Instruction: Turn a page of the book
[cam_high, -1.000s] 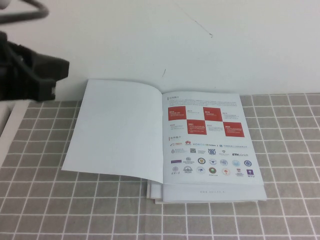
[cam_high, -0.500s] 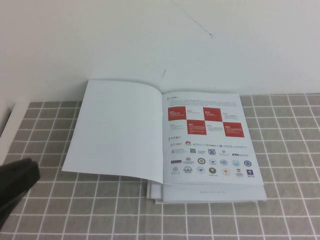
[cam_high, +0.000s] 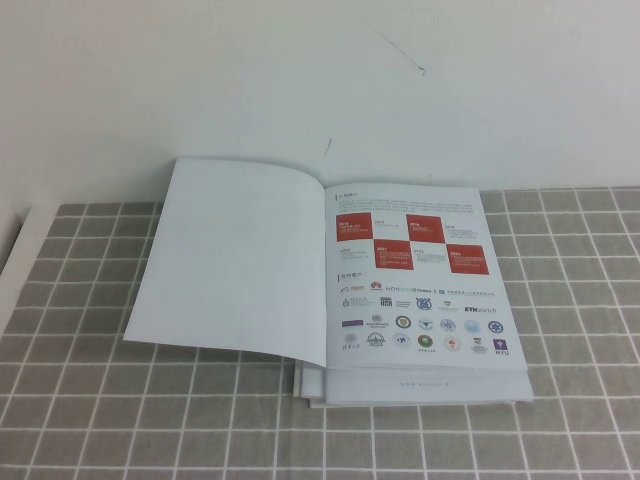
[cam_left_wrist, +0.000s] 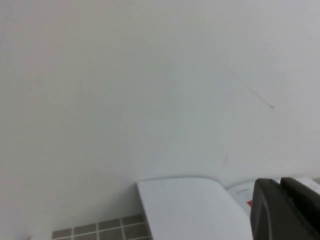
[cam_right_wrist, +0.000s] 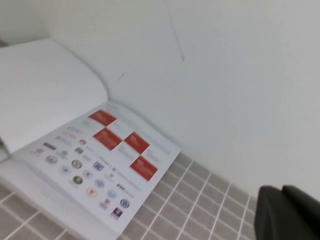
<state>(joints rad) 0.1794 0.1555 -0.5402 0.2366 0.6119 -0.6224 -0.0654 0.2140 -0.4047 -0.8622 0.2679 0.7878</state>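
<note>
The book (cam_high: 420, 290) lies open on the grey tiled cloth, against the white wall. Its page (cam_high: 235, 260), the cover leaf, lies on the left with its blank white side up. The right-hand page shows red squares and rows of logos. Neither gripper shows in the high view. My left gripper (cam_left_wrist: 280, 184) is held high in front of the book with its dark fingers together and empty; the blank leaf (cam_left_wrist: 185, 207) is ahead of it and lower down. My right gripper (cam_right_wrist: 282, 192) is held high in front of the book (cam_right_wrist: 100, 150), near its right edge, fingers together and empty.
Plain white booklets (cam_high: 310, 388) stick out under the book's front edge. The grey tiled cloth (cam_high: 560, 420) covers the table. A white wall (cam_high: 300, 80) stands right behind the book. A white table strip (cam_high: 20, 250) runs along the left.
The left arm was at the high view's upper left, then at the lower left corner, and is now out of that view. The book has not moved.
</note>
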